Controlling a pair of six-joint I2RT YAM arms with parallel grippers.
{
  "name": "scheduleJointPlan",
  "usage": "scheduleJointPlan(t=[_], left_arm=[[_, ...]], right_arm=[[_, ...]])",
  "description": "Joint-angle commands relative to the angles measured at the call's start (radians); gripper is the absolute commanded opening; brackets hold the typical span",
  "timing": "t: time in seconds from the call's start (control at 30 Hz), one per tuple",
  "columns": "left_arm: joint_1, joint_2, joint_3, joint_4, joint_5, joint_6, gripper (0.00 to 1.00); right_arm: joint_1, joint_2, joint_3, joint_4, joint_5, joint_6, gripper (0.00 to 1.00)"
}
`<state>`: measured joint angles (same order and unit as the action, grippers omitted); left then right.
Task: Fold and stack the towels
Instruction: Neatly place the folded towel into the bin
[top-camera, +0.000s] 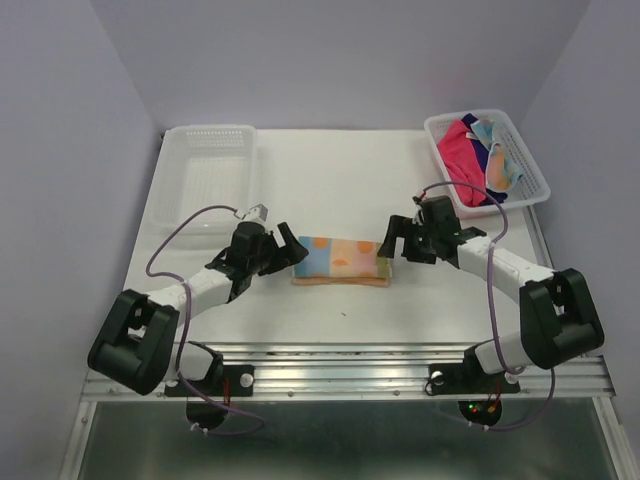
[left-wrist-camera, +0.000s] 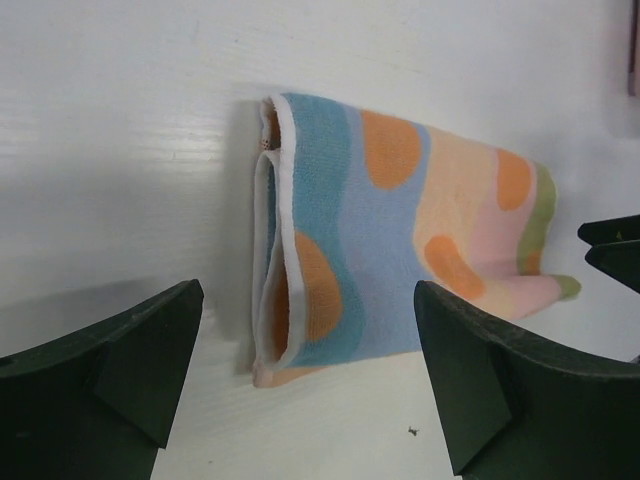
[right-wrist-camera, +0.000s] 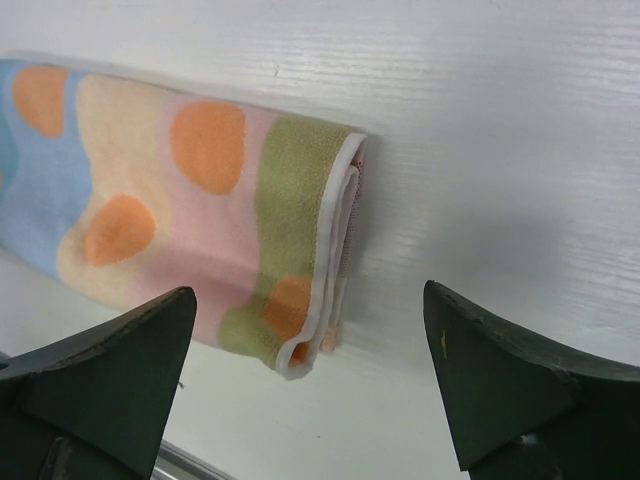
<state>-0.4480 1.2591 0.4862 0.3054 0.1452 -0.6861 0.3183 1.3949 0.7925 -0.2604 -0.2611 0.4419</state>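
A folded striped towel (top-camera: 340, 260) with orange dots lies flat on the white table, between my two grippers. My left gripper (top-camera: 287, 250) sits just off its left end, open, nothing between its fingers; its wrist view shows the towel's layered white-edged end (left-wrist-camera: 290, 270). Open as well, my right gripper (top-camera: 394, 240) hovers at the right end, where the green stripe and stacked hems (right-wrist-camera: 310, 260) show. More towels, a hot pink one (top-camera: 460, 150), a dark purple one (top-camera: 496, 160) and a pastel striped one (top-camera: 503, 172), lie bunched in the white basket (top-camera: 530, 190) at the back right.
An empty clear perforated basket (top-camera: 175, 215) stands at the back left. Cables loop above both arms. A metal rail (top-camera: 350, 375) runs along the table's near edge. Pale walls close in on the left, right and back.
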Motion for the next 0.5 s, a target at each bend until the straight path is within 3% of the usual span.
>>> scheduleJointPlan(t=[0.0, 0.2, 0.33, 0.47], left_arm=[[-0.009, 0.092, 0.045, 0.033, 0.03, 0.042, 0.99], [-0.034, 0.198, 0.054, 0.046, 0.039, 0.048, 0.99], [-0.044, 0.224, 0.052, 0.047, 0.033, 0.046, 0.92], [-0.063, 0.262, 0.058, 0.041, 0.024, 0.051, 0.79]], right_arm=[[0.077, 0.042, 0.042, -0.016, 0.149, 0.011, 1.0], [0.153, 0.07, -0.009, -0.016, 0.224, 0.03, 1.0], [0.177, 0.056, -0.05, -0.019, 0.252, 0.031, 1.0], [0.182, 0.044, -0.084, -0.013, 0.255, 0.031, 1.0]])
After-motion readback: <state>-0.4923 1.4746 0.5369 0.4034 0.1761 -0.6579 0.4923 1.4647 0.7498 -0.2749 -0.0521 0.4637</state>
